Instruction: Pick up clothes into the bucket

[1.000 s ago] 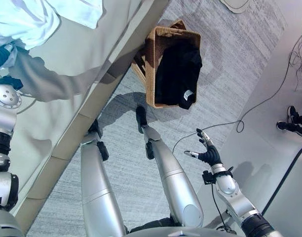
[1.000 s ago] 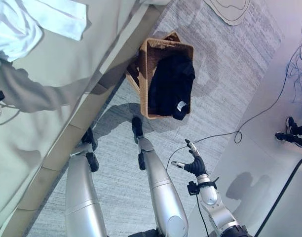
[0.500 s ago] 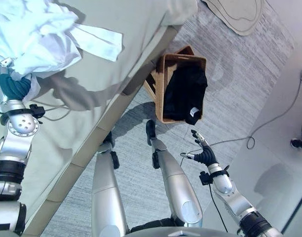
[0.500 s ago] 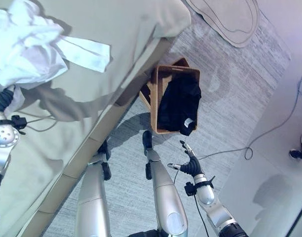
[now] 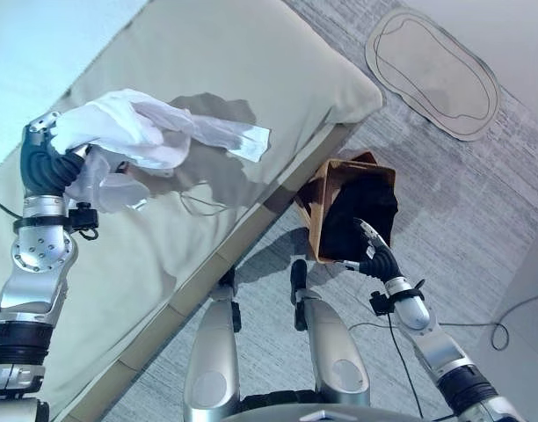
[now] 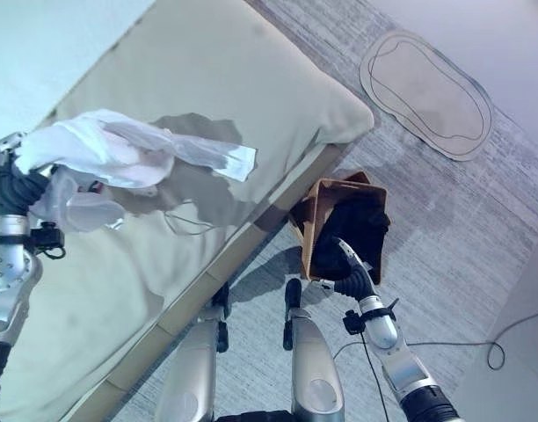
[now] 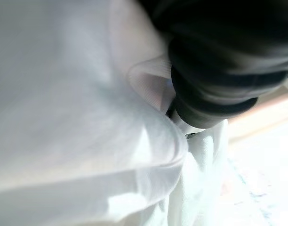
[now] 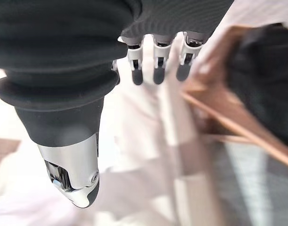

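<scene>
Left eye view. Left robot hand (image 5: 42,163), raised at the left over the bed (image 5: 251,70): clutches a bunched white garment (image 5: 133,141), one strip of the cloth trailing right and ending in a flat white end above the bed's beige cover. Wicker basket (image 5: 326,211) on the grey carpet (image 5: 480,237), just beside the bed's near-right corner; a black garment (image 5: 361,215) lies inside it and drapes over its near rim. Right robot hand (image 5: 374,255), low at the right, near edge of the basket: fingers straight and spread, holding nothing. Oval beige mat (image 5: 432,75) on the carpet, far right, well apart from the basket.

Right eye view. Same layout: white garment (image 6: 102,154) bunched at the left robot hand (image 6: 7,189), basket (image 6: 317,233) with black garment (image 6: 361,229), right robot hand (image 6: 350,268) over the basket's near rim.

Left wrist view. White cloth (image 7: 73,117) pressed close against the dark ribbed cover; fingers hidden in the folds.

Right wrist view. Right robot hand (image 8: 156,66): fingers (image 8: 137,70) extended, thumb apart, empty. Beyond them, the basket's brown rim (image 8: 238,132) and the black garment (image 8: 266,80), blurred.
</scene>
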Tool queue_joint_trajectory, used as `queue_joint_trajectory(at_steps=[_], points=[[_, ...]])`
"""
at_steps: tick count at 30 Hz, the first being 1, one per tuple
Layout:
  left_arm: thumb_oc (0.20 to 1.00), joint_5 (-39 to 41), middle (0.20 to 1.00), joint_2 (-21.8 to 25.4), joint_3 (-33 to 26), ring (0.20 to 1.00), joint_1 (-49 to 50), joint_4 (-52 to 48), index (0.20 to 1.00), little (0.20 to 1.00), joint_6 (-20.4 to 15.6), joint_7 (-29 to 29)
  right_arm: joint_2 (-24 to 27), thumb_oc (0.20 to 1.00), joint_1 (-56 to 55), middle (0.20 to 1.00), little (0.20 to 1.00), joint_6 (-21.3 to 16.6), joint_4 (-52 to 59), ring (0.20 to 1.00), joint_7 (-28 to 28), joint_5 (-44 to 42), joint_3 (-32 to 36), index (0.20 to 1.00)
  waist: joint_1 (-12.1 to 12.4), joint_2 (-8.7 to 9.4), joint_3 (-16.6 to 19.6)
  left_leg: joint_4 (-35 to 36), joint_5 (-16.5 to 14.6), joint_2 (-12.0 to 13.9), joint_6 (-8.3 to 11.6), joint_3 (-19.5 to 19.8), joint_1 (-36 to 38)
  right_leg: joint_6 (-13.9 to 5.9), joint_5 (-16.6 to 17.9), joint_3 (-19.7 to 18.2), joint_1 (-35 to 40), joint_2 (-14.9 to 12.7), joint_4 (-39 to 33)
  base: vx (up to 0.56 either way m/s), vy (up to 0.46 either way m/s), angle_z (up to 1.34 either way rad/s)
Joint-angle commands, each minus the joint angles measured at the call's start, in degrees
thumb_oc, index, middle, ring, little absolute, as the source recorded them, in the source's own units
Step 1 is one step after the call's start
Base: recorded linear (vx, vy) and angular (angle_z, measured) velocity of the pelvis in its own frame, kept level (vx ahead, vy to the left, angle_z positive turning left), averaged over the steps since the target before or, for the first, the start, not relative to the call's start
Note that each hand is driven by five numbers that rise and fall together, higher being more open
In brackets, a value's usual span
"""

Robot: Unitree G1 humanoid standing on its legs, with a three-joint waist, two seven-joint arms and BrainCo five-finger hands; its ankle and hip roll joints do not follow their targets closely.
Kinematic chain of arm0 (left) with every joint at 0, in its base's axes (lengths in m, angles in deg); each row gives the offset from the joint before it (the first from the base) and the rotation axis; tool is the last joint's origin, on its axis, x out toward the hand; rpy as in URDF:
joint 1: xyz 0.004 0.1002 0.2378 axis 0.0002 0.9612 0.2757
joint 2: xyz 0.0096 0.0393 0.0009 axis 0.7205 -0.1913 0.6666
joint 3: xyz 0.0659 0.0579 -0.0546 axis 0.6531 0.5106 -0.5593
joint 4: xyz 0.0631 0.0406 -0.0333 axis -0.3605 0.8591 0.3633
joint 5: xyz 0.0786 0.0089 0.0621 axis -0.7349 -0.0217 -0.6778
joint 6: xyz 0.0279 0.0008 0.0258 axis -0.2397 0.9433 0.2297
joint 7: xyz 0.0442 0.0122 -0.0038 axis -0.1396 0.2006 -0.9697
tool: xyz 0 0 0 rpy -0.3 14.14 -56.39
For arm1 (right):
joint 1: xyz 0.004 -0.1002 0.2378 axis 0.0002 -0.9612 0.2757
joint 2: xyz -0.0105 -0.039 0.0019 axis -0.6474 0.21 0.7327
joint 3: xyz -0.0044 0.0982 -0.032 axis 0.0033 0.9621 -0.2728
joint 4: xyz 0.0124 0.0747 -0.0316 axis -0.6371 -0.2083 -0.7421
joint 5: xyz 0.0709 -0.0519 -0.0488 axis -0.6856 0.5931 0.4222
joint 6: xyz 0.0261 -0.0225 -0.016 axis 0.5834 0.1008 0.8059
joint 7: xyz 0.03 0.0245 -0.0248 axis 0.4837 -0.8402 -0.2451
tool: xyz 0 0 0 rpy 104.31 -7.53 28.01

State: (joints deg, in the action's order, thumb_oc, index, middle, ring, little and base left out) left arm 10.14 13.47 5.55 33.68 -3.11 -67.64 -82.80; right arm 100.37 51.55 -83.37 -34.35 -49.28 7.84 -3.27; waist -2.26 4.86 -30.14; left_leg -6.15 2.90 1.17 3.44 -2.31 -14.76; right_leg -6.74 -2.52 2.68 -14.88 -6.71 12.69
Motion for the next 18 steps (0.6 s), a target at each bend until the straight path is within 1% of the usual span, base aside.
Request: queue_joint_trajectory(at_steps=[1, 2, 3, 5, 6, 7, 11, 12, 13, 15, 16, 18], points=[[0.2, 4.2, 0.2, -1.8, 2.0, 0.2, -0.5, -6.4, 0.2, 0.2, -4.8, 7.8, 3.7, 1.0, -0.9, 1.0, 1.0, -2.9, 8.5, 1.0, 3.4, -1.1, 2.9, 1.0, -1.0, -2.89, 7.6, -2.8, -4.3, -2.0, -1.6, 1.8, 1.7, -0.56, 4.3, 3.4, 0.1, 0.6, -4.2, 0.08, -0.022, 0.15], [0.2, 4.2, 0.2, -1.8, 2.0, 0.2, -0.5, -6.4, 0.2, 0.2, -4.7, 7.8, 3.7, 1.0, -0.9, 1.0, 1.0, -2.9, 8.5, 1.0, 3.4, -1.1, 2.9, 1.0, -1.0, -2.85, 7.7, -2.6, -3.9, -2.0, -1.61, 1.8, 1.6, -0.55, 4.5, 3.4, 0.0, 0.6, -4.4, 0.06, -0.009, 0.18], [0.2, 4.3, 0.2, -1.6, 2.4, 0.2, 0.3, -7.4, 0.2, 0.2, -4.4, 9.1, 3.9, 1.0, -0.8, 1.0, 1.0, -2.8, 9.8, 1.0, 4.2, -1.4, 3.1, 1.0, -1.0, -3.13, 8.7, -1.9, -3.8, -2.1, -1.59, 1.9, 2.7, -0.48, 4.3, 3.5, 0.8, 0.7, -4.4, 0.05, -0.018, 0.1], [0.2, 5.0, 0.2, -0.9, 3.5, 0.2, 1.0, -9.5, 0.2, 0.2, -4.1, 11.9, 4.6, 1.0, 0.0, 1.0, 1.0, -2.9, 12.0, 1.0, 5.7, -1.5, 3.0, 1.0, -1.0, -3.64, 10.7, -0.5, -3.6, -2.1, -1.52, 1.8, 4.7, -0.29, 3.6, 3.6, 2.2, 0.9, -4.4, 0.1, -0.024, 0.06], [0.2, 6.1, 0.2, 0.2, 4.4, 0.2, 1.3, -11.8, 0.2, 0.2, -3.6, 14.5, 5.4, 1.0, 1.3, 1.0, 1.0, -2.7, 14.4, 1.0, 7.1, -1.6, 2.5, 1.0, -1.1, -3.97, 12.4, 0.3, -3.5, -1.9, -1.45, 1.8, 6.2, -0.17, 2.9, 3.7, 3.3, 1.1, -4.0, 0.08, -0.017, 0.06], [0.2, 6.1, 0.2, 0.2, 4.3, 0.2, 1.4, -11.9, 0.2, 0.2, -3.6, 14.6, 5.4, 1.0, 1.3, 1.0, 1.0, -2.7, 14.5, 1.0, 7.1, -1.6, 2.5, 1.0, -1.1, -3.95, 12.4, 0.5, -3.5, -1.9, -1.44, 1.8, 6.4, -0.17, 2.8, 3.7, 3.4, 1.1, -4.0, 0.08, -0.029, 0.06], [0.2, 8.6, 0.2, 1.7, 7.6, 0.2, 0.7, -14.9, 0.2, 0.2, -2.5, 19.1, 7.0, 1.0, 4.0, 1.0, 1.0, -2.0, 16.7, 1.0, 10.2, -2.7, 0.0, 1.0, -1.4, -4.14, 15.7, 3.0, -3.0, -1.3, -1.12, 1.5, 10.0, 0.07, 2.2, 3.8, 6.5, 1.6, -4.7, 0.08, -0.036, 0.02], [0.2, 10.4, 0.2, 2.9, 9.4, 0.2, 0.0, -16.4, 0.2, 0.2, -1.9, 21.3, 7.3, 1.0, 5.0, 1.0, 1.0, -1.1, 16.7, 1.0, 12.1, -4.3, -1.8, 1.0, -1.5, -4.08, 17.4, 3.9, -2.8, -0.9, -0.95, 1.1, 11.3, 0.17, 2.1, 3.9, 8.0, 1.9, -5.8, 0.07, -0.046, 0.0], [0.2, 10.5, 0.2, 2.9, 9.4, 0.2, 0.0, -16.4, 0.2, 0.2, -1.9, 21.3, 7.2, 1.0, 5.0, 1.0, 1.0, -1.1, 16.7, 1.0, 12.2, -4.3, -1.8, 1.0, -1.4, -4.07, 17.3, 4.1, -2.8, -0.9, -0.94, 1.1, 11.4, 0.18, 2.1, 3.9, 8.1, 1.9, -5.9, 0.07, -0.045, -0.04], [0.2, 12.0, 0.2, 4.5, 11.7, 0.2, -1.5, -18.1, 0.2, 0.2, -1.2, 23.3, 7.4, 1.0, 6.1, 1.0, 1.0, -0.2, 17.0, 1.0, 14.7, -7.3, -4.1, 1.0, -1.5, -3.93, 18.9, 5.2, -2.5, -0.5, -0.69, 0.7, 12.8, 0.2, 2.2, 4.2, 9.7, 2.1, -7.2, 0.08, -0.042, -0.02], [0.2, 14.0, 0.2, 5.1, 13.9, 0.2, -2.7, -19.4, 0.2, 0.2, -0.3, 25.3, 7.4, 1.0, 6.5, 1.0, 1.0, 0.9, 17.2, 1.0, 16.7, -9.9, -5.7, 1.0, -1.6, -3.78, 20.3, 5.9, -2.4, -0.2, -0.47, 0.3, 13.9, 0.2, 2.2, 4.3, 11.0, 2.1, -8.2, 0.08, -0.038, 0.02], [0.2, 14.6, 0.2, 5.3, 15.0, 0.2, -3.3, -19.8, 0.2, 0.2, 0.0, 25.9, 7.2, 1.0, 6.8, 1.0, 1.0, 1.4, 17.3, 1.0, 17.8, -11.5, -6.6, 1.0, -1.6, -3.66, 20.9, 6.3, -2.4, 0.1, -0.38, 0.2, 14.7, 0.2, 2.3, 4.2, 11.8, 2.2, -8.8, 0.07, -0.024, 0.03]])
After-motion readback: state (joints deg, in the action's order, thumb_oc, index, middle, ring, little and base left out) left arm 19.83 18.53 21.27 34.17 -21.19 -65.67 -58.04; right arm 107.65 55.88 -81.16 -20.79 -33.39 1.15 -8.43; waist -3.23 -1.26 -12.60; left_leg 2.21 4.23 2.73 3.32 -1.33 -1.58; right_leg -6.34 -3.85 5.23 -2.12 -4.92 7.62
